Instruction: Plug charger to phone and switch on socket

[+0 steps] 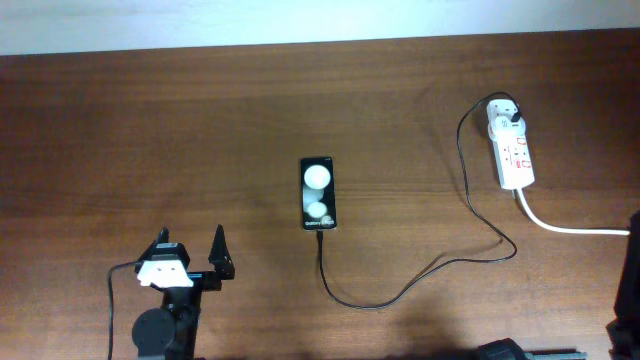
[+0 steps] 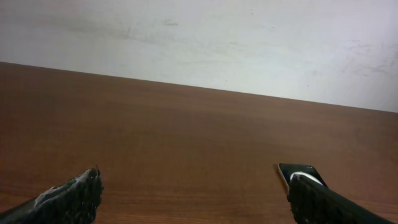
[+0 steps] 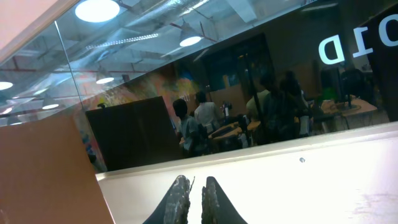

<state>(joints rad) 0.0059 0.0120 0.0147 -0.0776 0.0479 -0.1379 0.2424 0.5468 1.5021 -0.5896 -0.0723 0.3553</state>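
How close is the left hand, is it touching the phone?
Apart. The overhead view shows a wide stretch of bare table between the open left hand and the phone.

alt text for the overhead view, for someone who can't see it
A black phone lies mid-way across a dark wooden table. A thin black charger cable loops from its lower edge to a white plug head in a white power strip at upper right. The left gripper is open at lower left.

Overhead straight down on table; left wrist low; right wrist upward.
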